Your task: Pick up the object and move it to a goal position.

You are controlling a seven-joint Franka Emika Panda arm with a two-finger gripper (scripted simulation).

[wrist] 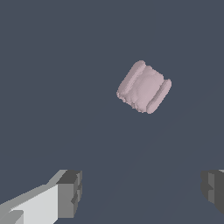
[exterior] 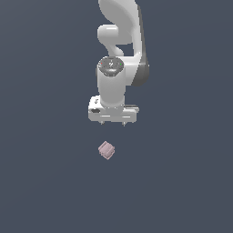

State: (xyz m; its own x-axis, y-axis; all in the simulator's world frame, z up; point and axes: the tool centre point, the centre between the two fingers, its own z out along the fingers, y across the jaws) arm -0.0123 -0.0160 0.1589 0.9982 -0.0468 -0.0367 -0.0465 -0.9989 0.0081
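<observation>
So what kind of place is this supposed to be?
Likely a computer simulation rather than a real room: a featureless dark grey floor, a smooth white robot arm with its gripper, and one small pink cube.

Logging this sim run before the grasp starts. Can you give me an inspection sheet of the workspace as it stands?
Surface: plain dark blue-grey floor, no marks.
Job's things: pale pink-mauve cube with grooved faces, lying free on the floor, turned askew to the hand; no goal marker seen.
Clutter: nothing seen.
Grippers: white hand above the cube, clear of it; fingers spread wide apart, empty.
Cables: nothing seen.
Surroundings: only the white arm; nothing else seen.
</observation>
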